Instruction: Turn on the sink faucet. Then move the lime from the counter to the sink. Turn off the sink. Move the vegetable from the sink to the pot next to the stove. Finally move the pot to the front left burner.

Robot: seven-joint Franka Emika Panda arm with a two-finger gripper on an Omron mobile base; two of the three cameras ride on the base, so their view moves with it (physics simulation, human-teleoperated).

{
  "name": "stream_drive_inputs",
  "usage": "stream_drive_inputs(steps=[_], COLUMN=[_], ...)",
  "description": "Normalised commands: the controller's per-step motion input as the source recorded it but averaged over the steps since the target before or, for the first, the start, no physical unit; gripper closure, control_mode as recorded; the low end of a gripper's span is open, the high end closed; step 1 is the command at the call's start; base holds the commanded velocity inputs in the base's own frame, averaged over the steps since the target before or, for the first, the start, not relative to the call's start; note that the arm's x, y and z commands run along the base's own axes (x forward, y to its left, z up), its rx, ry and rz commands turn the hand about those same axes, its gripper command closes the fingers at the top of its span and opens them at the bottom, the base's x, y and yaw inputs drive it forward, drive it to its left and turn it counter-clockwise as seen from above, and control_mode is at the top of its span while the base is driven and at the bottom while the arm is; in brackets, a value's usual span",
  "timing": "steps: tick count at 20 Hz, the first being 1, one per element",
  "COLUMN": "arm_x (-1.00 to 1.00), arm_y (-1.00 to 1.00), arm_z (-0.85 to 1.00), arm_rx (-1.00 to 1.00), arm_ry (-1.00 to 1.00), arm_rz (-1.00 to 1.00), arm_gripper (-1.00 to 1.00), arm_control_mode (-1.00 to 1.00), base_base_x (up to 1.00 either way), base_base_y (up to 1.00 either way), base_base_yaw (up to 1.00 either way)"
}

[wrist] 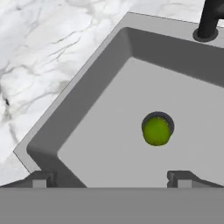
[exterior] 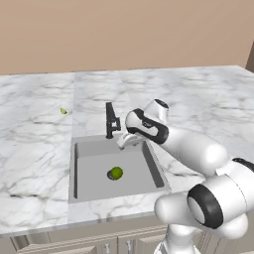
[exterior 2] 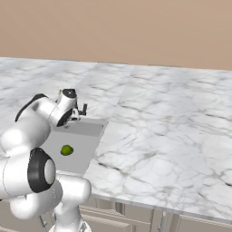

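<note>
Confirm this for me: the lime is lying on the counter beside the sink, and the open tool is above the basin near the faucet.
Yes. The lime is on the counter; the vegetable lies inside the sink, right at the drain, as the hand view shows. The rest holds: the open tool is above the basin near the faucet.

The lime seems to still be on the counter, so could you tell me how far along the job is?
Done: nothing yet; the lime is still on the counter. In hand: the gripper, fingers spread and empty, hangs over the basin beside the faucet; no water shows. Left: turning on the faucet, moving the lime to the sink, turning off the faucet, lifting the vegetable into the pot, then moving the pot to the burner.
</note>
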Motion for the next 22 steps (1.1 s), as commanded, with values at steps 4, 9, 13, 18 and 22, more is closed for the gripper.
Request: stream_drive_inputs(steps=[4,9,13,18,22], arm_x=[0.00,0.00,0.00,0.00,0.00], arm_y=[0.03,0.14,0.22,0.06,0.05], arm_z=[-0.56,-0.39,-0.29,-0.30,-0.35], arm_rx=[-0.20,-0.19,-0.18,-0.08,-0.09], arm_ry=[0.02,0.05,0.15,0.10,0.04], arm_rz=[-0.05,-0.04,-0.08,-0.10,-0.07], arm_gripper=[-1.00,-1.00,-1.00,-1.00,-1.00], arm_control_mode=[-1.00,-1.00,-1.00,-1.00,-1.00], base_base_x=[0.00,0.00,0.00,0.00,0.00], base_base_y=[0.00,0.00,0.00,0.00,0.00], base_base_yaw=[0.00,0.00,0.00,0.00,0.00])
